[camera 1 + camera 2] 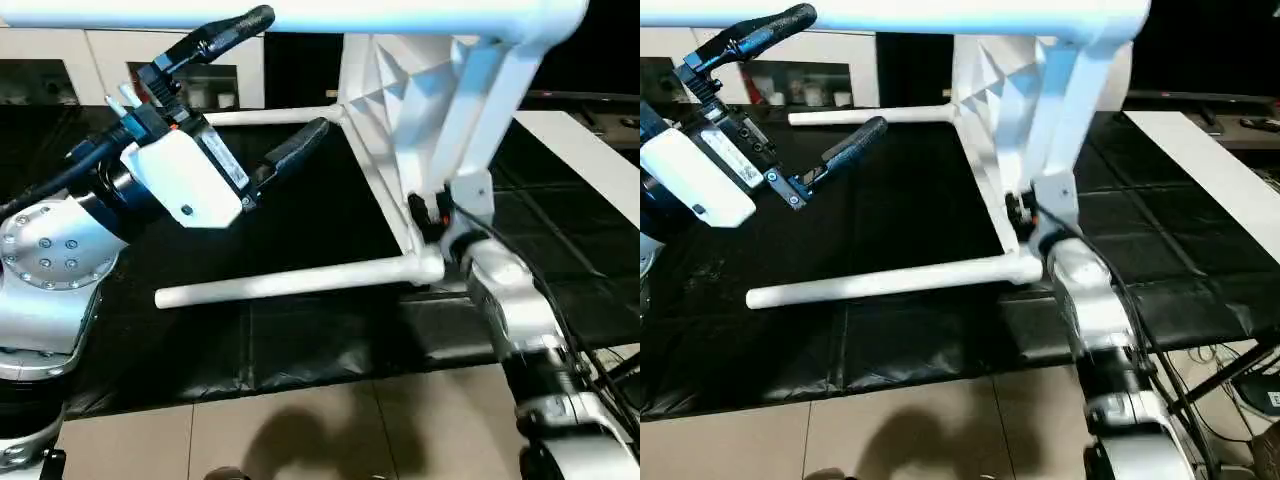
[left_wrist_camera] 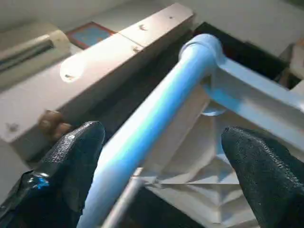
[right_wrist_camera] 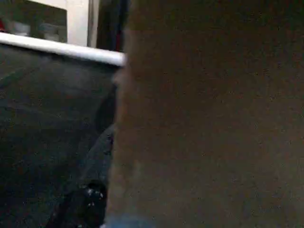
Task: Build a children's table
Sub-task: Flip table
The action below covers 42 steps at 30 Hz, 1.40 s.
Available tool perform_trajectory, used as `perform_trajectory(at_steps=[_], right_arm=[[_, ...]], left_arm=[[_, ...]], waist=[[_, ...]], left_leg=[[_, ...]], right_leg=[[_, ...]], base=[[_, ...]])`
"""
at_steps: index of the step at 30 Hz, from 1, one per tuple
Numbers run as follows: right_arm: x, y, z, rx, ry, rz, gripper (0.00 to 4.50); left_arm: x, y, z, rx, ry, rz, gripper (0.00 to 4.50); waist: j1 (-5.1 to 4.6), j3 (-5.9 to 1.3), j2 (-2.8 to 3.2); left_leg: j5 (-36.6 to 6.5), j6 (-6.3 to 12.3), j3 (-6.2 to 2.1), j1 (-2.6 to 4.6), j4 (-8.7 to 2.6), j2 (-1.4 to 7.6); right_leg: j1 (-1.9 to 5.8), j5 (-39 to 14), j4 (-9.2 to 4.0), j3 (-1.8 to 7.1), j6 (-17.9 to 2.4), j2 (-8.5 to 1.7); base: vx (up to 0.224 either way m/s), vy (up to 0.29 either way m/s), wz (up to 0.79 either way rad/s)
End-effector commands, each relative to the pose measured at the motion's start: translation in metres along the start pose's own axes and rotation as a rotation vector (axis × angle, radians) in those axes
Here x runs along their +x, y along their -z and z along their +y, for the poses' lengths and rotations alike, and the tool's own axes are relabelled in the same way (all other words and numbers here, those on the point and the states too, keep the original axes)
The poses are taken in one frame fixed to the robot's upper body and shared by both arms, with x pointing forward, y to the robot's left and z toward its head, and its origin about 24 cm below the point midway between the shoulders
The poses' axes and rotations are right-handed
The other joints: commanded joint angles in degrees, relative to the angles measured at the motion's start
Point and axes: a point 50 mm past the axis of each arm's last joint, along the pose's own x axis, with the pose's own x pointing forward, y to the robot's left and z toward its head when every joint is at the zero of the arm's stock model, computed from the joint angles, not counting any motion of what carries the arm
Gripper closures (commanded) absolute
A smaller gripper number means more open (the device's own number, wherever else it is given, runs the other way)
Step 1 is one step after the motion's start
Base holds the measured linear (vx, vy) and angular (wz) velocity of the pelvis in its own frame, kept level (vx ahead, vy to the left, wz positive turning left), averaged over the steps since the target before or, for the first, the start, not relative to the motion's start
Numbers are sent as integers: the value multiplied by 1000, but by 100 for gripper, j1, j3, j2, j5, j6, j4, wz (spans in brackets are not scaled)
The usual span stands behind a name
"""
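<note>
The children's table lies on its side, its ribbed white tabletop (image 1: 400, 95) standing upright on the black mat. One leg (image 1: 290, 280) points left along the mat near me, another leg (image 1: 270, 117) lies farther back, and a third leg (image 1: 420, 15) runs across overhead. My left gripper (image 1: 275, 85) hangs open in the air left of the tabletop, just under the overhead leg (image 2: 156, 109), with nothing held between its fingers (image 2: 71, 161). My right gripper (image 1: 435, 215) is pressed against the tabletop's lower rim, close to the near leg's socket.
A black mat (image 1: 300, 340) covers the work surface, with tiled floor (image 1: 330, 430) in front of it. White cabinets (image 1: 60, 50) stand at the back left. A white board (image 1: 590, 150) lies at the right, and cables (image 1: 1200, 370) hang beside my right arm.
</note>
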Motion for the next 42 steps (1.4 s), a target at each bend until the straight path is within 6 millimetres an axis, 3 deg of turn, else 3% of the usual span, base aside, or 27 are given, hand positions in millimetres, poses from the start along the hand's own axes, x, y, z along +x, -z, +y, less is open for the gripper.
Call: perform_trajectory(at_steps=[1,6,7,13,14,18,21,24,29,35,36,38,42], right_arm=[[2,-6,-1,-11,1,-20,227],[2,-7,2,-33,-12,-30,242],[2,-7,2,-34,-12,-31,244],[2,-15,-3,-104,11,-53,245],[2,-16,-4,-130,16,-51,245],[2,-19,-9,-201,33,-47,245],[1,-27,-14,-262,41,-58,245],[1,-32,-16,-303,40,-68,245],[-1,-47,-21,-432,15,-85,245],[-3,-67,-37,-549,37,-102,244],[-3,-68,-38,-554,38,-103,244],[-5,-83,-50,-626,47,-112,244],[-7,-107,-65,-692,45,-122,244]], left_arm=[[1,-3,16,147,-88,-2,0],[-2,11,26,275,-106,114,0],[-3,12,26,275,-104,123,0],[-3,32,37,292,-162,252,0],[-2,34,40,295,-171,253,29],[0,41,44,297,-173,277,39],[2,44,43,287,-150,291,74],[3,47,41,268,-130,291,84],[9,51,41,237,-86,293,129],[15,51,37,180,-33,314,181],[15,51,37,179,-33,315,192],[15,53,34,138,-25,327,207],[12,57,33,50,-50,361,235]], waist=[[2,-347,24],[-8,-341,33],[-1,-342,63],[7,-356,64],[11,-358,55],[29,-364,49],[35,-370,45],[53,-372,68],[106,-396,41],[166,-385,58],[163,-380,98],[177,-377,53],[213,-364,53]], left_leg=[[-1196,-340,-8,38,-388,97],[-1201,-318,-12,45,-384,92],[-1217,-327,-18,52,-388,93],[-1204,-351,-17,53,-385,83],[-1178,-338,-16,48,-386,78],[-1103,-320,-16,39,-382,84],[-1049,-309,-14,38,-377,85],[-945,-276,-6,36,-370,85],[-535,-191,10,-8,-340,65],[-475,-175,31,6,-329,71],[-555,-197,33,12,-330,71],[-664,-204,37,18,-331,71],[-677,-156,41,6,-321,65]], right_leg=[[251,-1349,-455,292,-567,-375],[234,-1377,-459,288,-537,-364],[230,-1395,-458,289,-540,-370],[231,-1172,-440,289,-688,-366],[242,-1161,-444,291,-690,-372],[249,-1082,-430,292,-713,-386],[254,-1008,-419,292,-710,-379],[243,-869,-412,294,-737,-376],[294,-397,-346,302,-780,-367],[273,-443,-348,306,-776,-370],[261,-513,-364,306,-778,-364],[268,-711,-389,304,-730,-366],[273,-894,-397,302,-707,-372]], base=[[0,0,0],[0,0,0],[0,0,0],[0,0,0],[0,0,0],[0,0,0],[0,0,0],[0,0,0],[0,0,0],[0,0,0],[0,0,0],[0,0,0],[0,0,0]])
